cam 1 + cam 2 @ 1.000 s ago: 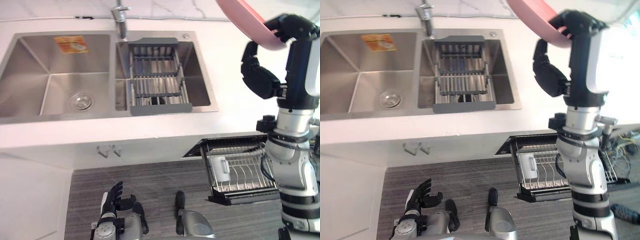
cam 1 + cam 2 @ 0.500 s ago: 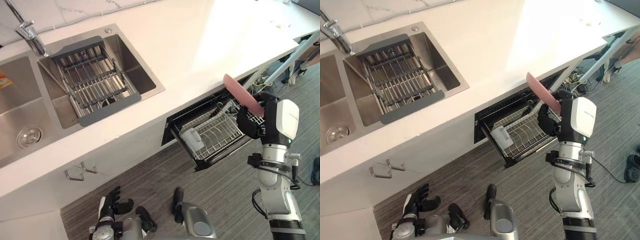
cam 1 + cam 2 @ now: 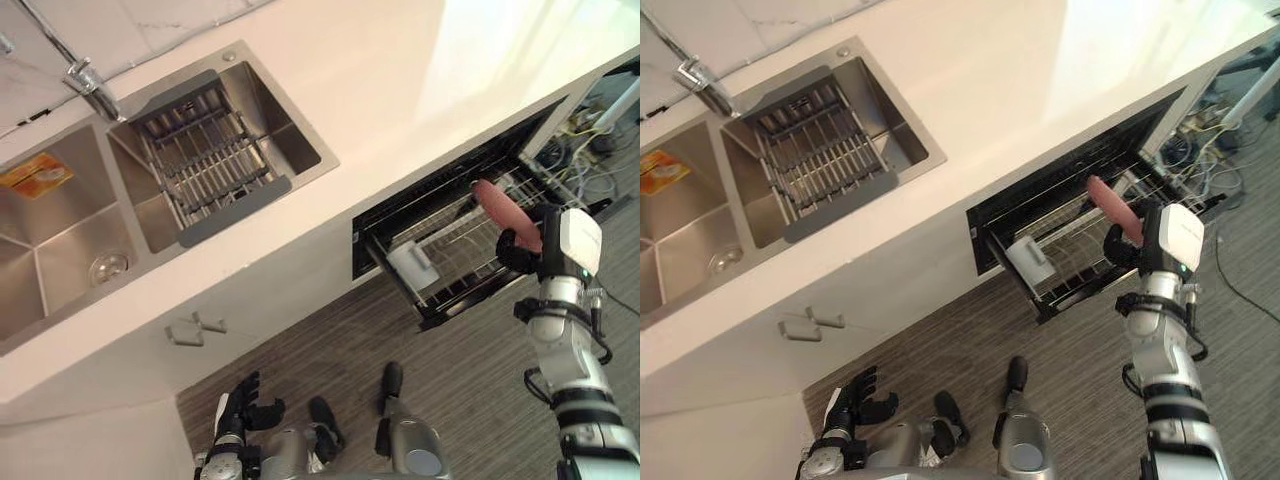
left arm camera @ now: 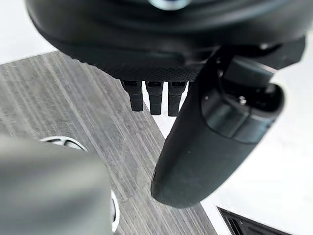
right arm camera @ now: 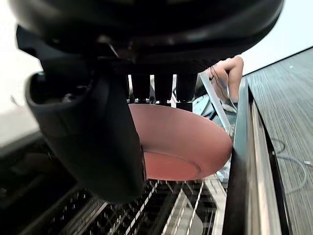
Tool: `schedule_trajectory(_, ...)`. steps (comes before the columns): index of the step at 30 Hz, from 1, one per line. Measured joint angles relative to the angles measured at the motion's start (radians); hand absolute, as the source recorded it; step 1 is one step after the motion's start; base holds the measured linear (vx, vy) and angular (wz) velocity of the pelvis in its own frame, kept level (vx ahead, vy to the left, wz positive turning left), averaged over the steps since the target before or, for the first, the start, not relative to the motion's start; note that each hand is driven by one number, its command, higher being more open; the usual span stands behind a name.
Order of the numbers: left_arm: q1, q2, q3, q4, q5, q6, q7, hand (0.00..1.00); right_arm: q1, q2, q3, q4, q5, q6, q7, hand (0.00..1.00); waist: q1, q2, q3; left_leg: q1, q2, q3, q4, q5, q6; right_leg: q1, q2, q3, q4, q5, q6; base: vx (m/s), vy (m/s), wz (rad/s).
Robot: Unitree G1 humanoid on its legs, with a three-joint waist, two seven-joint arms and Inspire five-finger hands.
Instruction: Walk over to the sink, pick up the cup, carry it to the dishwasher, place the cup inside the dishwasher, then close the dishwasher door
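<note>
My right hand (image 3: 522,255) is shut on a shallow pink bowl (image 3: 505,213), thumb over its rim and fingers behind it; the right wrist view shows the bowl (image 5: 181,142) tilted between them. It hangs just above the pulled-out wire rack (image 3: 455,262) of the open dishwasher (image 3: 1060,215) under the white counter. A white cup (image 3: 410,268) stands in the rack's near left corner. My left hand (image 3: 240,405) hangs low over the grey floor, fingers (image 4: 155,98) straight and holding nothing.
A steel double sink (image 3: 60,240) lies in the counter at the left, with a grey drainer rack (image 3: 205,160) over its right basin and a faucet (image 3: 90,85) behind. Two cabinet handles (image 3: 195,328) jut out below. Cables (image 3: 590,140) lie on the floor beyond the dishwasher.
The camera has swung from the sink toward the dishwasher. My right hand has come down with the pink bowl from above the counter to just over the rack.
</note>
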Motion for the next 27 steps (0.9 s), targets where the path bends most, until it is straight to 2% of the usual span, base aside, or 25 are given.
schedule_trajectory(3,-0.025,0.000,-0.005,0.001,-0.007,-0.002,0.015,0.90,-0.063,-0.001,0.019,0.081,0.027,0.005,0.004,0.30,0.005,0.005,0.040,-0.035,-0.006,-0.004,0.015,0.001,0.002,-0.028,-0.008,0.001,0.001,0.013,0.002,-0.04,0.080,0.04)
schedule_trajectory(4,-0.032,0.000,-0.006,-0.002,-0.011,-0.008,0.017,0.90,-0.081,-0.005,0.031,0.099,0.040,0.005,0.005,0.90,0.006,0.005,0.055,-0.043,-0.009,-0.014,0.020,0.001,0.003,-0.033,-0.010,0.001,0.002,0.023,0.001,0.01,0.056,0.02)
schedule_trajectory(7,-0.043,0.000,-0.006,-0.017,-0.017,-0.013,0.022,0.90,-0.136,-0.018,0.040,0.140,0.044,0.005,0.007,0.90,0.009,0.005,0.093,-0.055,-0.016,-0.047,0.029,0.001,0.006,-0.040,-0.013,0.000,0.003,0.029,0.000,0.04,0.067,0.02)
schedule_trajectory(15,-0.063,-0.010,-0.010,-0.022,-0.017,-0.015,0.035,0.90,-0.175,-0.037,0.036,0.151,0.109,0.015,0.007,0.90,0.014,0.002,0.117,-0.081,-0.021,-0.073,0.039,-0.001,0.016,-0.056,-0.014,-0.004,0.003,0.034,0.001,0.03,0.049,0.02)
schedule_trajectory(18,-0.066,-0.016,-0.010,-0.023,-0.017,-0.015,0.037,0.90,-0.151,-0.028,0.020,0.059,0.123,0.021,0.006,0.90,0.014,0.003,0.121,-0.085,-0.019,-0.081,0.044,-0.002,0.022,-0.056,-0.012,-0.005,0.003,0.034,0.001,0.01,0.037,0.02)
schedule_trajectory(21,-0.075,-0.019,-0.010,-0.024,-0.017,-0.013,0.037,0.90,-0.094,-0.004,-0.024,-0.126,0.160,0.013,0.003,0.90,0.014,0.000,0.124,-0.086,-0.018,-0.085,0.046,-0.003,0.024,-0.055,-0.011,-0.006,0.003,0.034,0.001,0.02,0.039,0.01)
schedule_trajectory(27,-0.077,-0.011,-0.005,-0.036,-0.016,-0.004,0.034,0.90,0.029,0.027,-0.094,-0.371,0.269,-0.050,0.011,0.90,0.010,-0.022,0.132,-0.074,-0.018,-0.085,0.047,-0.006,0.028,-0.043,-0.010,0.009,0.003,0.035,0.001,0.03,0.047,0.00)
